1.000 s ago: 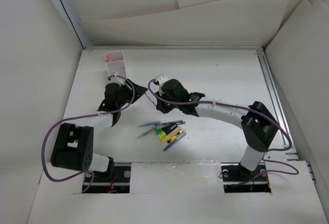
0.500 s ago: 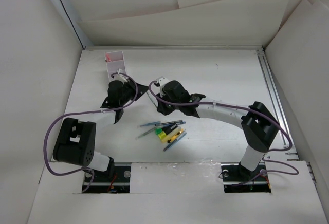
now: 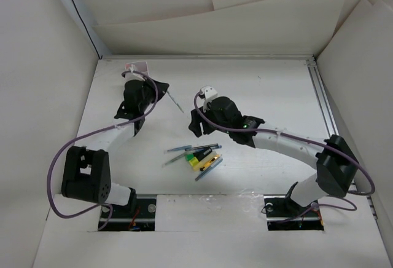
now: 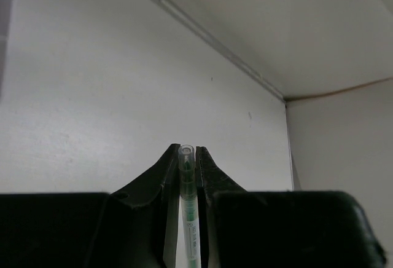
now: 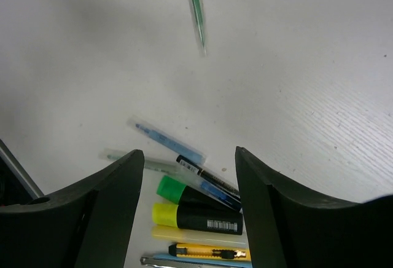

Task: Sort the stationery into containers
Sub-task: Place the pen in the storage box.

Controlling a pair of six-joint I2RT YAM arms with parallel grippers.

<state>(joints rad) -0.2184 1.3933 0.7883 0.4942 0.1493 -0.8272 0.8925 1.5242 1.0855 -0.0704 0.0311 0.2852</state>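
A clear green pen (image 4: 186, 176) is clamped between the jaws of my left gripper (image 4: 186, 151). In the top view the left gripper (image 3: 159, 91) hovers at the back left, and the green pen (image 3: 175, 104) sticks out of it to the right. Behind it only the top of the white container (image 3: 137, 67) shows, with something pink inside. My right gripper (image 3: 196, 125) stands open just above the pile of stationery (image 3: 196, 156). Between its wide jaws (image 5: 189, 151) I see a blue pen (image 5: 167, 139), a black pen (image 5: 209, 176), a green highlighter (image 5: 174, 188) and a yellow highlighter (image 5: 198, 216).
A yellow utility knife (image 5: 210, 254) lies at the near side of the pile. Cardboard walls close in the table on the left, back and right. A metal rail (image 3: 323, 105) runs along the right side.
The right gripper has opened, let go of the green pen and drawn back to the right. The left gripper closed on that pen and carried it toward the container.
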